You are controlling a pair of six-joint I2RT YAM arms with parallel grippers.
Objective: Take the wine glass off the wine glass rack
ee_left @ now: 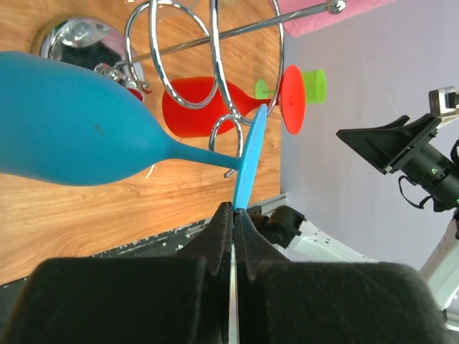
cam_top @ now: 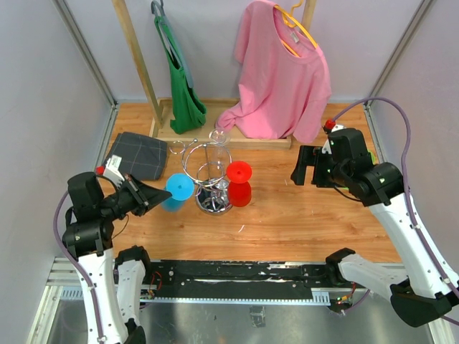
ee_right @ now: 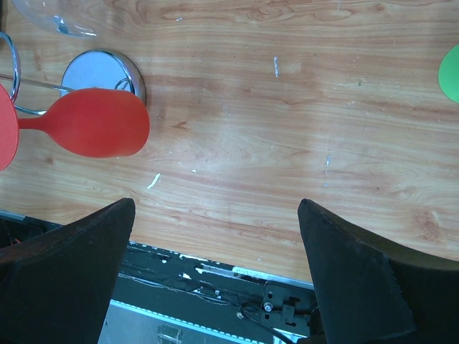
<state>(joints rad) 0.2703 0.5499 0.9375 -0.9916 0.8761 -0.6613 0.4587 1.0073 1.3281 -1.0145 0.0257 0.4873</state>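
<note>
**Left claw [ee_left: 234,209] clamped on the foot of the blue wine glass [ee_left: 79,129], at the rack [cam_top: 214,203].**
You grip the thin foot edge-on, and the stem is out of the wire ring, free and just beside the rack. Your right claw [ee_right: 215,222] hangs spread wide, well apart. Swing it back and it may knock the wires, tipping the rack and shaking off the red glass [ee_left: 193,107]. The foot may also slip.

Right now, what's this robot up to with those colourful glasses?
The left end effector is shut on the foot of the blue glass, whose stem is clear of the rack's rings, so it's already off. A red glass still hangs there. The right end effector is open, holding nothing.
</note>
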